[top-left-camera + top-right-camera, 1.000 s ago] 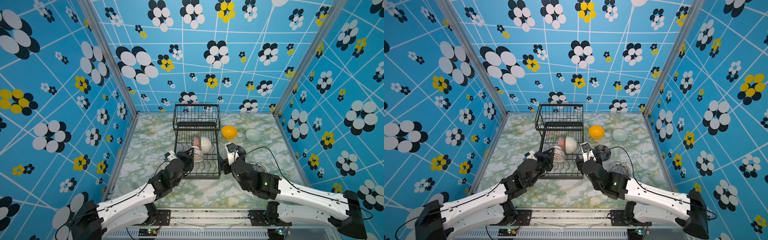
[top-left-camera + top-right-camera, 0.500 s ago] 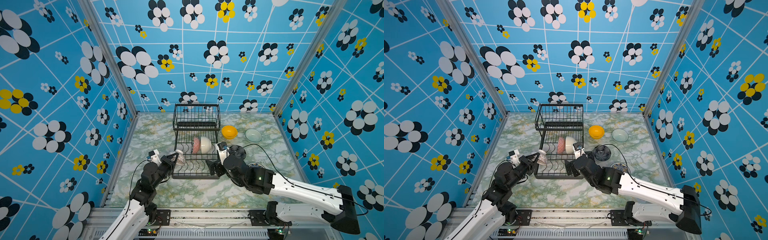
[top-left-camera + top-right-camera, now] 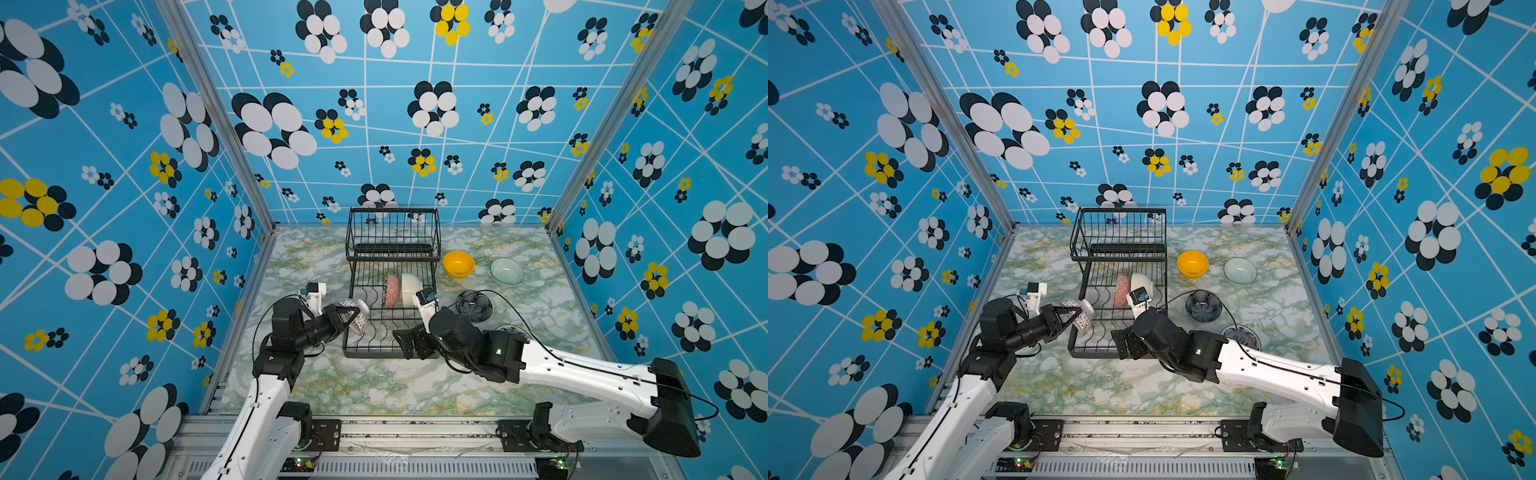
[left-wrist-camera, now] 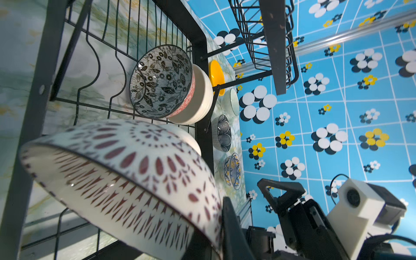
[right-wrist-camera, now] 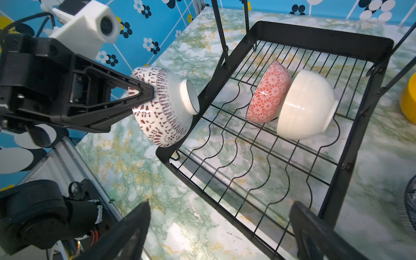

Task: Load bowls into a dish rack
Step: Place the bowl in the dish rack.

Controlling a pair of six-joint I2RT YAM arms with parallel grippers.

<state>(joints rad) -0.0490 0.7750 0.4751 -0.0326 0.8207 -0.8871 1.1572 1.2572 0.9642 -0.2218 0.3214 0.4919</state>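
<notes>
My left gripper [image 3: 347,314] [image 5: 144,92] is shut on the rim of a white bowl with a dark red pattern [image 3: 356,318] [image 4: 126,171] [image 5: 166,105]. It holds the bowl on edge at the left rim of the dish rack [image 3: 374,353] [image 5: 324,38]. A pink-red bowl [image 3: 391,289] [image 5: 267,92] and a cream-white bowl [image 3: 411,286] [image 5: 306,105] stand on edge in the lower tray. My right gripper [image 3: 409,343] [image 5: 219,207] hangs open and empty over the rack's front right corner.
To the right of the rack, a yellow bowl [image 3: 458,264], a clear glass bowl [image 3: 506,270] and a dark navy bowl [image 3: 473,306] sit on the marble table. My right arm partly hides a blue-yellow patterned bowl [image 3: 1241,334]. The raised basket [image 3: 392,232] stands behind.
My left arm drew back from over the tray to the rack's left rim, carrying the patterned bowl. The right gripper opened wider and moved down toward the rack's front corner.
</notes>
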